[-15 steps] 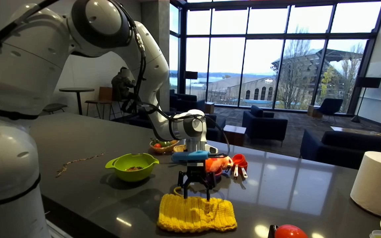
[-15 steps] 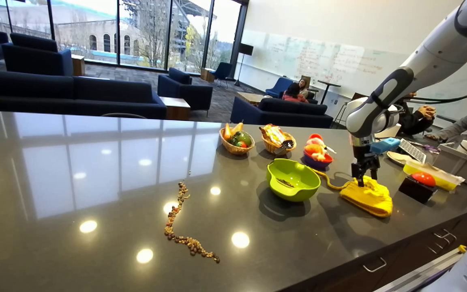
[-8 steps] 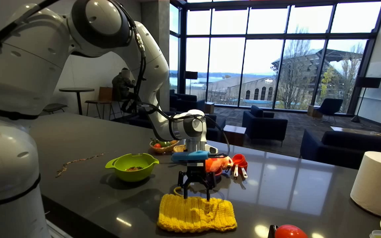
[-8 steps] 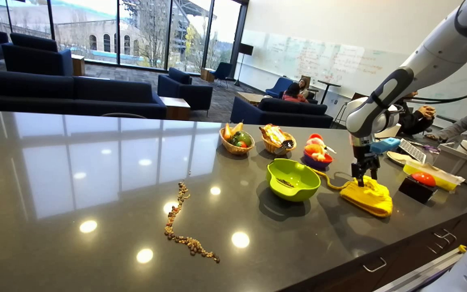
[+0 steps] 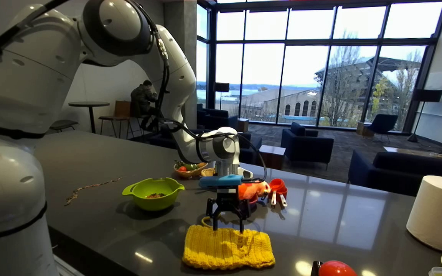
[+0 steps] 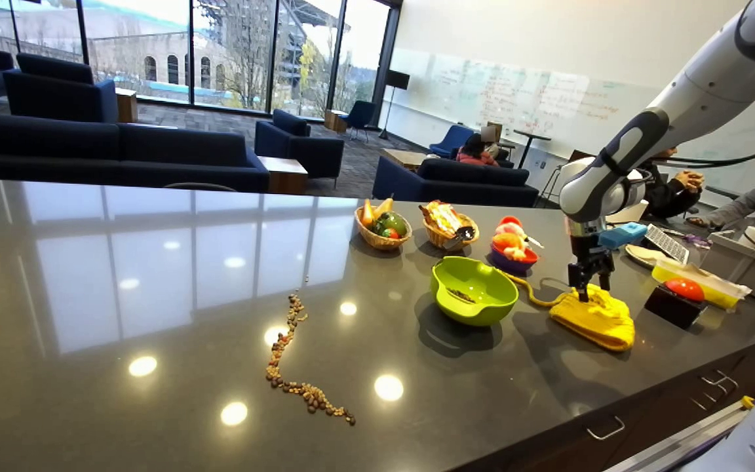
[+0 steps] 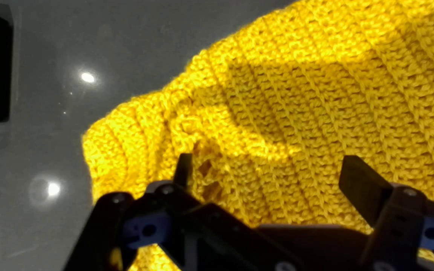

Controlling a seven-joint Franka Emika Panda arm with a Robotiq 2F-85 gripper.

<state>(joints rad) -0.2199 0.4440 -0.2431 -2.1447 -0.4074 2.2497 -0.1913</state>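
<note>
A yellow knitted piece [image 5: 226, 249] with a yellow cord [image 6: 533, 295] lies on the dark counter, partly rumpled. It shows in both exterior views [image 6: 594, 324] and fills much of the wrist view [image 7: 315, 113]. My gripper [image 5: 228, 230] is open, pointing down over the knitted piece. Its fingertips [image 6: 594, 293] are at or just above the knit; I cannot tell if they touch. In the wrist view the fingers [image 7: 268, 157] stand wide apart with the knit below and between them. A loose, gappy patch of knit lies beside the left finger there. Nothing is held.
A green bowl [image 6: 476, 308] with small brown bits stands near. A black box with a red dome [image 6: 676, 308] sits on the knit's other side. Behind are baskets [image 6: 384, 242], a purple bowl [image 6: 514, 263] and red measuring cups [image 5: 277, 186]. A trail of nuts [image 6: 309, 393] lies farther off.
</note>
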